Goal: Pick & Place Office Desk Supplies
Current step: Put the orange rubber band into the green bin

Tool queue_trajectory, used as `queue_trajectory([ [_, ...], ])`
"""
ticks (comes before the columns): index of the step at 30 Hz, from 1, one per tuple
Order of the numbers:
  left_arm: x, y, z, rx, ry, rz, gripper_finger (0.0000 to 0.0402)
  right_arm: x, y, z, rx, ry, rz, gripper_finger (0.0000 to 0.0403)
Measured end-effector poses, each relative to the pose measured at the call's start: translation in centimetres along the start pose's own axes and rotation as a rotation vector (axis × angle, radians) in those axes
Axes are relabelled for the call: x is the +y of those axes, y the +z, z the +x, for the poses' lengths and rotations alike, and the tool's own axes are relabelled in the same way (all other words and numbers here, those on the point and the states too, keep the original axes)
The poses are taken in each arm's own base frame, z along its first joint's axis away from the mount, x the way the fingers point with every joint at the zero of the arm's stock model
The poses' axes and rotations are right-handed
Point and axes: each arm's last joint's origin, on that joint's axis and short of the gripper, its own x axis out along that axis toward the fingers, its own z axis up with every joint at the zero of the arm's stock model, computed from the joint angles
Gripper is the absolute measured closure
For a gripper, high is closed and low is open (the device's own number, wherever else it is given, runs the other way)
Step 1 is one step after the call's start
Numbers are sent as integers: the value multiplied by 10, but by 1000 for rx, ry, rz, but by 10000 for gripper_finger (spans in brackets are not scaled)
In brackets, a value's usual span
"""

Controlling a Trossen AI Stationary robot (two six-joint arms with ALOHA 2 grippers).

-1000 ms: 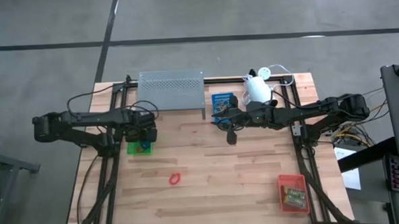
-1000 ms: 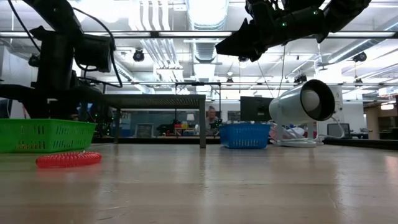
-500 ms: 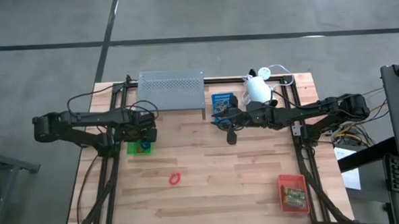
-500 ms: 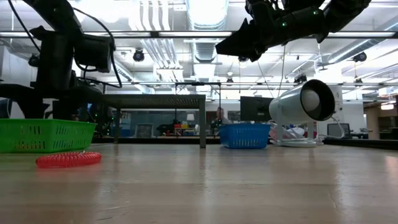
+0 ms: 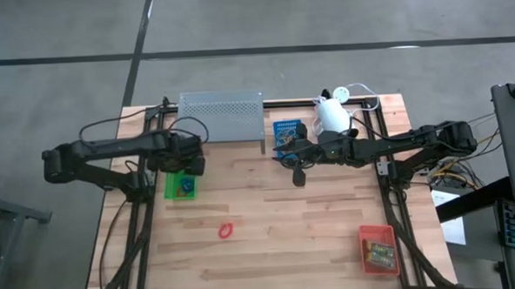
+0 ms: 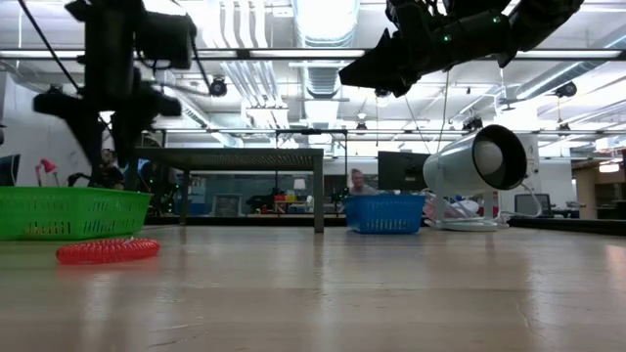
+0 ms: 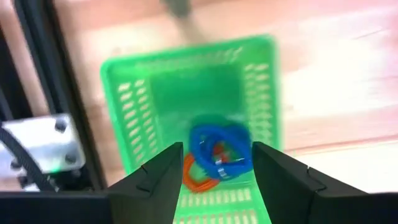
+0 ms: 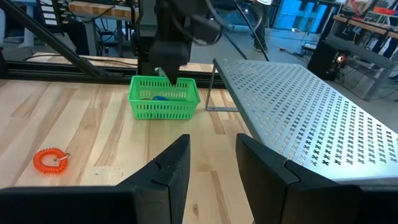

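I judge the step in hand to be the release of a loop into the green tray [image 5: 182, 186]. My left gripper [image 7: 214, 177] hangs directly above that tray with its fingers spread and nothing between them. Below it, inside the tray, lie a blue coiled loop [image 7: 219, 148] and a red-orange loop [image 7: 198, 175], touching each other.

My right gripper [image 8: 212, 163] waits above the table near the blue tray [image 5: 286, 131], at about 1 o'clock from table centre. Its fingers stand apart with nothing between them.

Next move, as I judge it: one red coiled loop [image 5: 227, 229] lies loose on the bare wood at 7 to 8 o'clock from table centre, well apart from every tray. Collecting it calls for a travel from the green tray toward 5 o'clock, a descent with fingers spread, and a closure across the coil.

Count, from the high view:
- Trays: three. Green at 9 o'clock, blue at 1 o'clock, red-orange tray [image 5: 377, 248] at 4 o'clock.
- Loops: three. Two in the green tray, one loose.
- Card boxes [image 5: 381, 257]: two appear to lie in the red-orange tray; their print is too small to read.
- Blue tray contents: I cannot tell.
- Grey perforated shelf [image 5: 221, 115]: one, at 12 o'clock.
- White lamp [image 5: 331, 114]: one, beside the blue tray.
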Motion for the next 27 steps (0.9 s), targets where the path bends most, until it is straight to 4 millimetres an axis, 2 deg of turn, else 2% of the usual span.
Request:
queue_trajectory([
  [5, -14, -1, -21, -131, -70, 72, 204, 0, 0, 0, 0, 0, 0, 275],
  [8, -24, -12, -30, -255, -95, 126, 201, 0, 0, 0, 0, 0, 0, 275],
  [20, -47, -94, -49, -661, -322, 312, 199, 0, 0, 0, 0, 0, 0, 275],
  [27, -64, -134, -41, -736, -400, 484, 199, 0, 0, 0, 0, 0, 0, 275],
])
